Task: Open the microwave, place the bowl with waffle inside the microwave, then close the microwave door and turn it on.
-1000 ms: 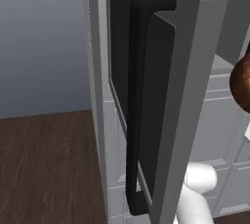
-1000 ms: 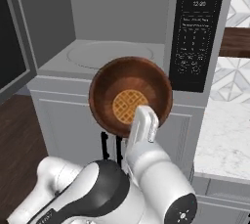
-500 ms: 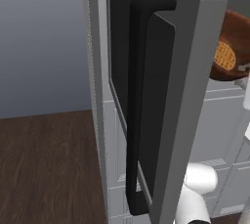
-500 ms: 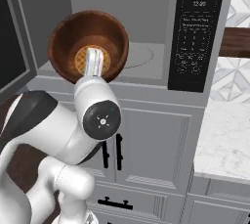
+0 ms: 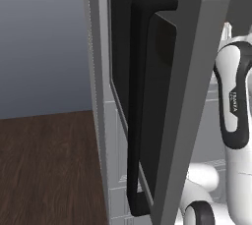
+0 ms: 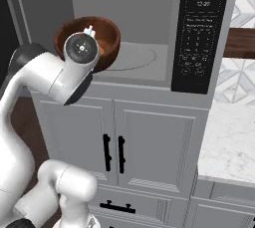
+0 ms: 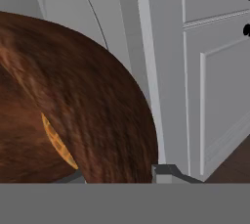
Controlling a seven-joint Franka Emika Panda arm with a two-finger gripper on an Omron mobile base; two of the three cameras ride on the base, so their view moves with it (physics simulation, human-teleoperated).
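I'm carrying the bowl (image 6: 94, 40) into the microwave (image 6: 134, 33), and the door (image 5: 162, 96) is standing wide open off to the left. In the right base view the brown bowl is sitting at the left front of the cavity, just past the opening and over the near edge of the turntable (image 6: 132, 57). Whether it is touching the floor I cannot tell, since the wrist is covering its lower side. In the hand view its wooden wall is right against the camera, with a sliver of waffle (image 7: 57, 144) showing at the rim.

The claw (image 7: 117, 176) is gripping the bowl by its rim, jaws narrowed on the wall; both fingertips are peeking out at the bottom of the hand view.

To do this step well, I'm thinking I should be keeping the bowl level so the waffle isn't sliding, and pushing it deeper toward the middle of the turntable, away from the left cavity wall. Then I'd be lowering gently until it is resting flat before letting go. Pulling straight back out matters too: the forearm is filling much of the opening, and a sideways drift could be clipping the bowl or the door frame.
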